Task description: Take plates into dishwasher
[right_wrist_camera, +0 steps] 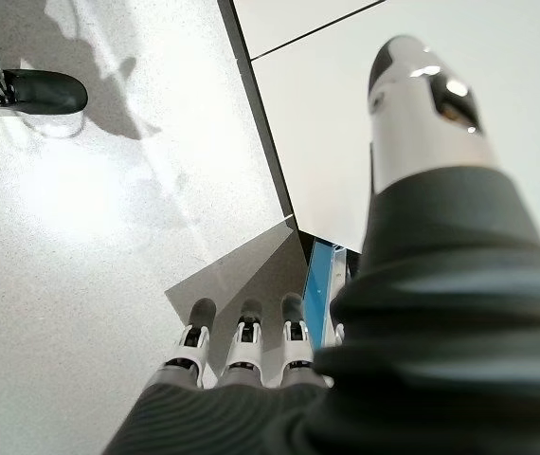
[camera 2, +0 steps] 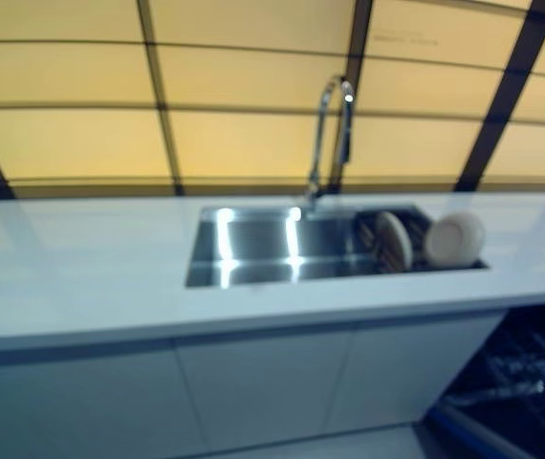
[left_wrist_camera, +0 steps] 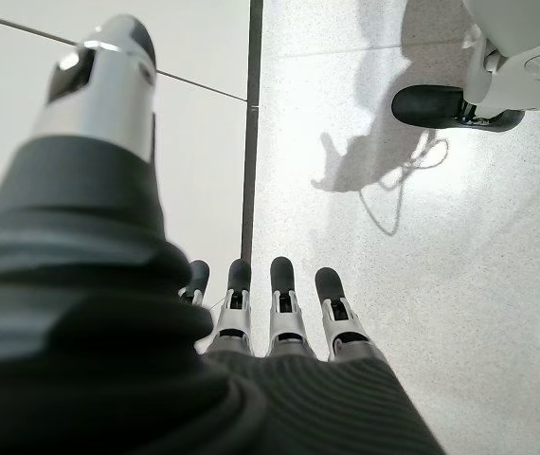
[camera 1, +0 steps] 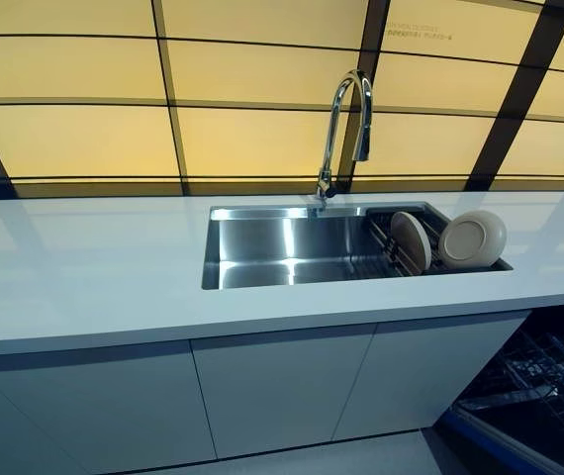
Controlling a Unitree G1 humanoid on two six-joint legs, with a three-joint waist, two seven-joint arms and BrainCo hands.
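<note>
White cabinets [camera 1: 282, 391] under pale countertop [camera 1: 94, 267]

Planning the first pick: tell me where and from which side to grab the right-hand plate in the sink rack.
Probably the upper rim of the rightmost plate, coming down from above. It stands on edge in the sink's rack, underside toward the camera, top edge clear above the countertop; the other plate stands close on its left. Both hands hang open, empty.

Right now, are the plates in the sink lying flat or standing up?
Standing up. Both plates lean on edge in the rack at the right end of the sink.
</note>
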